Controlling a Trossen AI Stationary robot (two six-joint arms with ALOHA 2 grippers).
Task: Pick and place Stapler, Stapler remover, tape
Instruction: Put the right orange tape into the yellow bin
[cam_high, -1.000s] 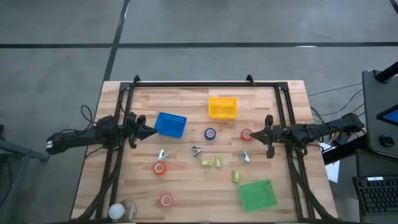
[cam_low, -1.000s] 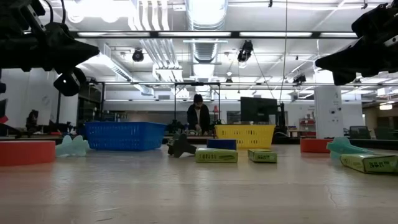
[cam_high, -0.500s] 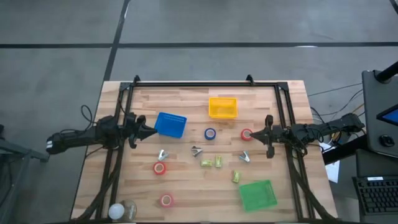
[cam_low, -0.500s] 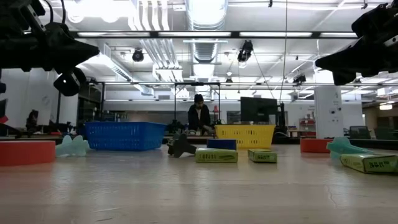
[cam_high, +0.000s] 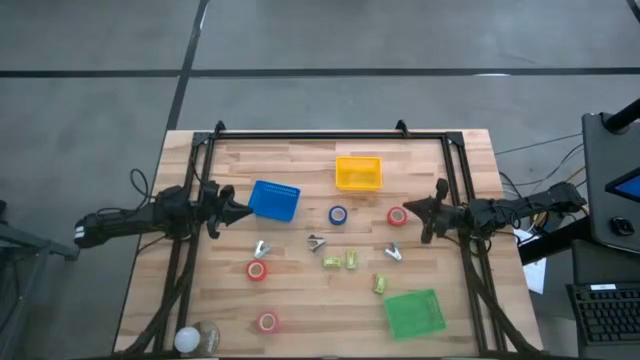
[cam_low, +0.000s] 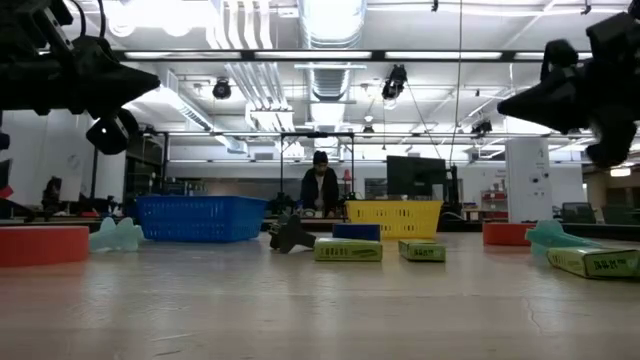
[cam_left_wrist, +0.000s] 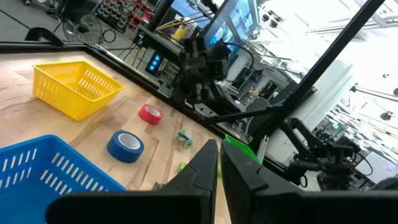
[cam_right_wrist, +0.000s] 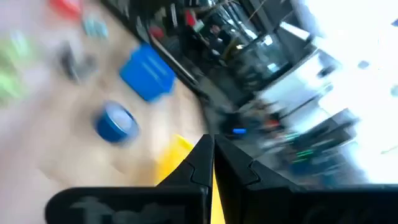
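While both arms hang above the wooden table (cam_high: 300, 300), neither holds anything; the left gripper (cam_high: 244, 211) sits at the left edge beside the blue basket (cam_high: 275, 200), its fingers (cam_left_wrist: 202, 171) pressed almost together on nothing; the right gripper (cam_high: 408, 207) sits at the right edge just beside a red tape roll (cam_high: 397, 216), its fingers (cam_right_wrist: 198, 163) fully closed and empty. Tape: the blue roll (cam_high: 338, 215) lies flat near the table's centre, between the blue basket and that red roll, just below the yellow basket (cam_high: 358, 172); a second red roll (cam_high: 257, 270) lies left of centre; a third (cam_high: 267, 321) lies near the front edge. Three small green boxes (cam_high: 332, 263) lie centre-front, the third (cam_high: 380, 284) nearer the green basket (cam_high: 414, 313) at front right; whether they are the staplers cannot be told. Small grey clawed pieces (cam_high: 262, 248) lie among them, one dark (cam_high: 316, 242), one at the right (cam_high: 393, 253). In the low view, a person (cam_low: 320, 188) stands far behind the table.
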